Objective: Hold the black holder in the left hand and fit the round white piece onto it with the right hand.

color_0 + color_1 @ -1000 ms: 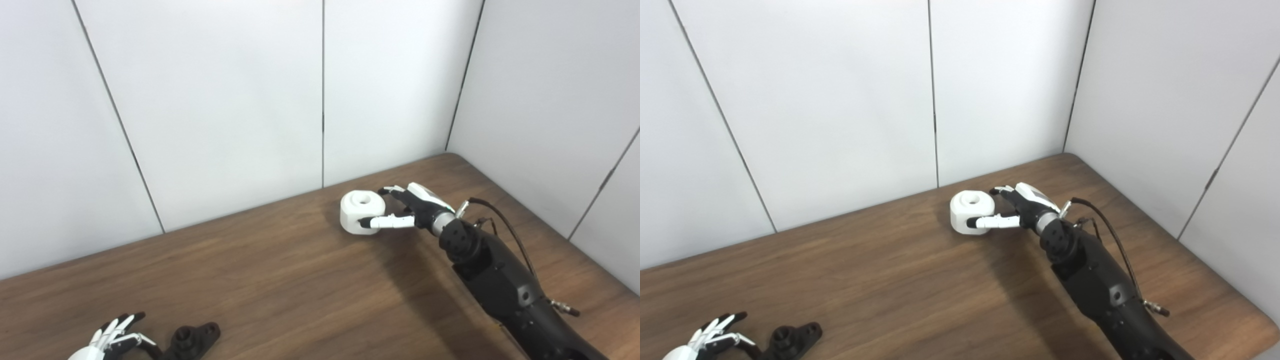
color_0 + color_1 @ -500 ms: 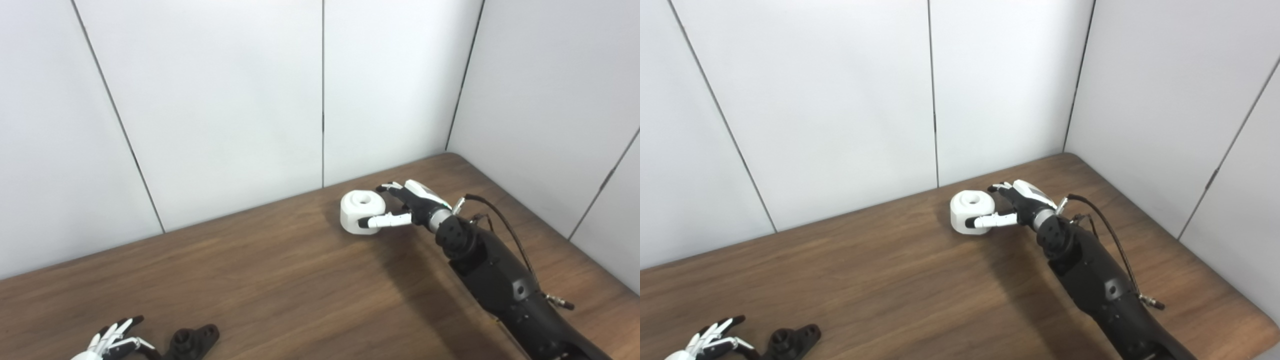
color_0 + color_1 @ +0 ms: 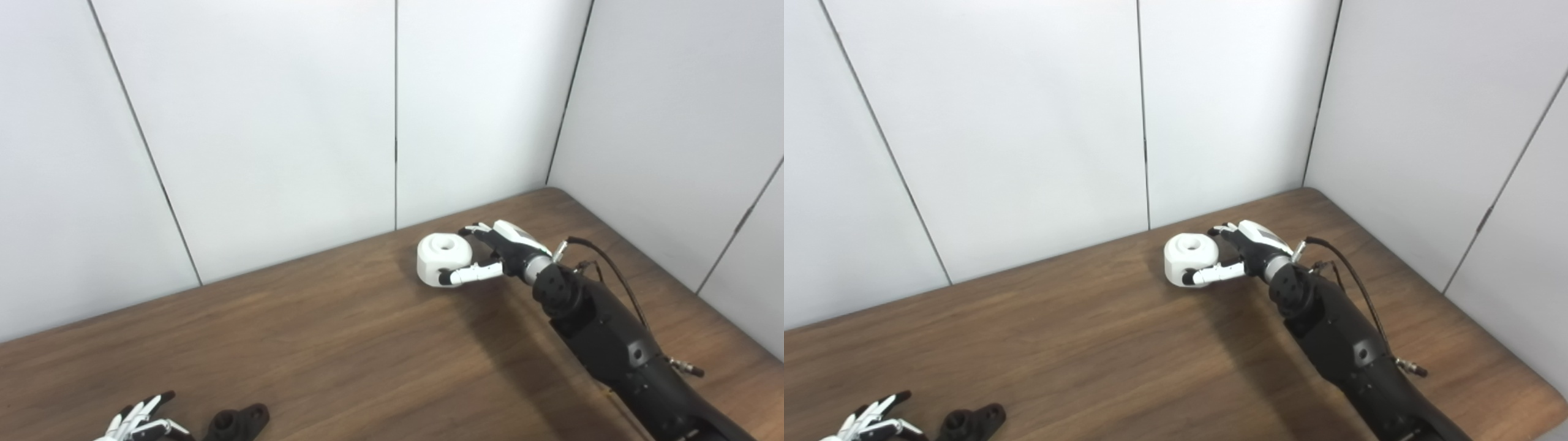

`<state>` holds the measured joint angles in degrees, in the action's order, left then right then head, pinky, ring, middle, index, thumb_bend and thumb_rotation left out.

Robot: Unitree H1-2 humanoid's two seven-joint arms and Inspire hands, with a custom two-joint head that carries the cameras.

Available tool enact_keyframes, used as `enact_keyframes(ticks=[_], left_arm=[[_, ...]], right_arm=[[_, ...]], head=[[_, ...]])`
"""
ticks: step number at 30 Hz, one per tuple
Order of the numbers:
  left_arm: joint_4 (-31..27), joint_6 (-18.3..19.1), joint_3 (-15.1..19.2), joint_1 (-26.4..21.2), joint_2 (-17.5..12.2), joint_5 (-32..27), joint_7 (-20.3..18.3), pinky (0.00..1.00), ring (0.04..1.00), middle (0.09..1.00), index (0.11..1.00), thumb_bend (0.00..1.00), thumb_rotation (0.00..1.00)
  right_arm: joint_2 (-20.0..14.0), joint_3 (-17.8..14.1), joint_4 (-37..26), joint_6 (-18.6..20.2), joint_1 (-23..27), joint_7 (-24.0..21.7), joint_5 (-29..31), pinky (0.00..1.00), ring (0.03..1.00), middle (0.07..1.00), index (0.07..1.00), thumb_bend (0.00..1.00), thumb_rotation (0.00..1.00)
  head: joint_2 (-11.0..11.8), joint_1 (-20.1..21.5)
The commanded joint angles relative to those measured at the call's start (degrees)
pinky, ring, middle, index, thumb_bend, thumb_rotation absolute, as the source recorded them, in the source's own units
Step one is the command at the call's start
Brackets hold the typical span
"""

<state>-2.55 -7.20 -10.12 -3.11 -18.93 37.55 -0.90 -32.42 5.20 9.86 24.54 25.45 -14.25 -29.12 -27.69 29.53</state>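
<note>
Right hand (image 3: 499,254) is at round white plastic piece (image 3: 442,258).
Left hand (image 3: 870,424), fingers spread, holds the black plastic holder (image 3: 968,421), far from that piece.

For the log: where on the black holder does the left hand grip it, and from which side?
Probably opposite the flat lobed end of the black holder, leaving its raised round socket facing up for the round white piece. The holder is already in the left hand, which holds it from its left.
</note>
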Motion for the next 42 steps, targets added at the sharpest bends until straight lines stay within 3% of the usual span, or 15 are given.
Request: enact_keyframes(ticks=[1, 3, 4, 6, 8, 10, 17, 31, 38, 42], left_arm=[[-0.82, -0.59, 0.31, -0.29, -0.87, -0.3, 0.17, 1.0, 0.948, 0.914, 0.48, 0.51, 0.04], [-0.77, -0.57, 0.33, -0.27, -0.86, -0.4, 0.16, 1.0, 0.945, 0.911, 0.48, 0.51, 0.04], [-0.8, -0.44, 0.35, -0.26, -0.82, -0.52, 0.06, 1.0, 0.947, 0.914, 0.48, 0.51, 0.05], [-0.95, -0.09, 0.37, -0.18, -0.79, -0.59, -0.15, 1.0, 0.948, 0.915, 0.48, 0.51, 0.05], [-1.09, 0.03, 0.4, -0.06, -0.82, -0.59, -0.14, 1.0, 0.948, 0.915, 0.48, 0.51, 0.05], [-1.26, 0.49, 0.49, 0.07, -0.81, -0.71, -0.3, 1.0, 0.95, 0.917, 0.48, 0.51, 0.05], [-1.14, 0.63, 0.57, 0.09, -1.06, -0.78, -0.33, 1.0, 0.953, 0.919, 0.48, 0.51, 0.05], [-0.84, 0.62, 0.56, -0.1, -1.03, -1.05, -0.4, 1.0, 0.957, 0.924, 0.48, 0.51, 0.05], [0.15, 0.59, 0.39, -1.2, -1.26, -0.76, -0.5, 1.0, 0.96, 0.926, 0.48, 0.51, 0.04], [1.19, -0.04, -0.18, -1.89, -0.87, -0.27, 0.12, 1.0, 0.964, 0.922, 0.48, 0.51, 0.04]], right_arm=[[-1.09, -0.53, -0.91, -2.23, 2.93, 2.15, -0.17, 0.81, 1.0, 0.999, 0.917, 1.0, 0.64], [-0.19, -1.09, -0.6, -3.74, 2.53, 4.9, -0.36, 0.81, 1.0, 0.989, 0.904, 1.0, 0.6], [0.57, -1.56, -0.25, -4.78, 2.23, 7.39, -0.69, 0.75, 0.969, 0.942, 0.801, 0.91, 0.49], [2.11, -2.3, 0.84, -6.97, 1.74, 12.71, -1.35, 0.72, 0.942, 0.903, 0.709, 0.83, 0.4], [3.55, -2.74, 2.06, -9.09, 1.39, 17.59, -2.24, 0.72, 0.918, 0.851, 0.529, 0.58, 0.2], [4.35, -2.51, 2.55, -9.82, 1.16, 20.25, -3.29, 0.73, 0.916, 0.84, 0.494, 0.53, 0.16], [5.03, -2.65, 1.8, -9.49, 0.33, 21.19, -3.44, 0.8, 0.938, 0.848, 0.481, 0.51, 0.14], [4.03, -3.32, 1.49, -10.9, 0.2, 20.7, -2.29, 0.8, 0.934, 0.854, 0.481, 0.51, 0.15], [5.21, -2.79, -3.4, -8.81, 0.01, 19.23, -3.06, 0.83, 0.948, 0.867, 0.481, 0.51, 0.14], [5.83, -3.04, -8.05, -10.69, -1.48, 18.83, -2.27, 0.84, 0.957, 0.873, 0.481, 0.51, 0.14]], head=[[0.02, 0.04], [0.02, -0.06], [0.02, -0.22], [0.09, -0.28], [0.17, -0.36], [0.17, -0.36], [0.18, -0.54], [0.67, -0.58], [1.16, 0.14], [1.7, -1.74]])
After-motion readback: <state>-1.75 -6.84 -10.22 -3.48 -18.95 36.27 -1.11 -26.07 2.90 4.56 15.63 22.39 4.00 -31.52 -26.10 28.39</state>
